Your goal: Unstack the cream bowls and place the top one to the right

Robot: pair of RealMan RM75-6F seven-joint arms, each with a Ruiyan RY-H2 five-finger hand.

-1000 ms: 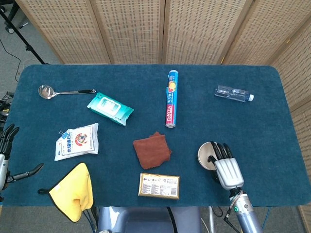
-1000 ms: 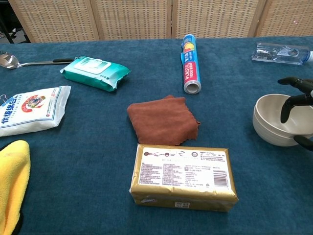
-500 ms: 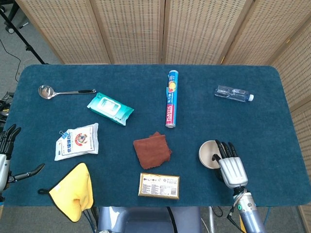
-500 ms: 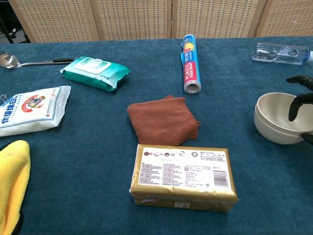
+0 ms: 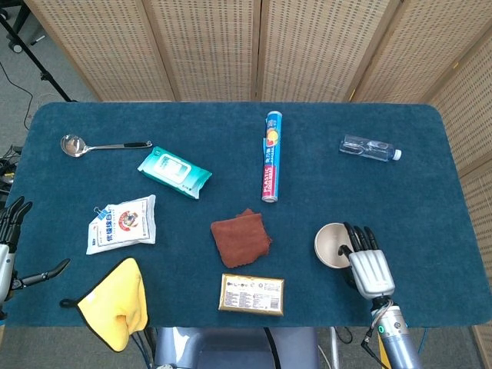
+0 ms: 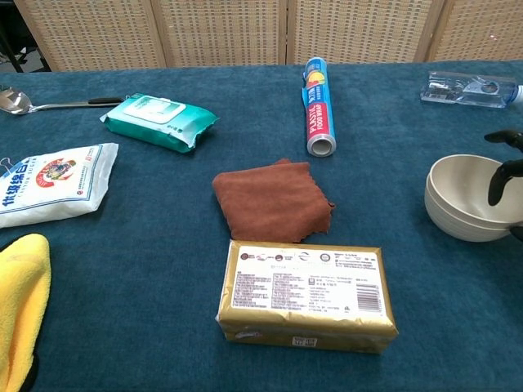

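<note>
Cream bowls (image 6: pixel 466 200): two nested, upright on the counter (image 5: pixel 430 177) at its near right; the chest view shows a second rim line just under the top one.
Handling: they look rigid, smooth and light, probably ceramic or melamine, so slippery and liable to chip if dropped; the lower bowl may lift along with the upper.
Where to hold: my judgement is the top bowl's rim on its right side, a thumb inside and fingers outside, above the seam between the two.
Right hand (image 5: pixel 367 260): over the right edge of the bowls, dark fingertips (image 6: pixel 497 189) hooked over the rim into the top bowl; whether it has a firm pinch I cannot tell.
Left hand (image 5: pixel 9 246): at the far left edge, fingers spread, holding nothing.
Bowl contents: the top bowl appears empty.
Water bottle (image 5: pixel 370 147): lying on its side at the far right; contents unclear.
</note>
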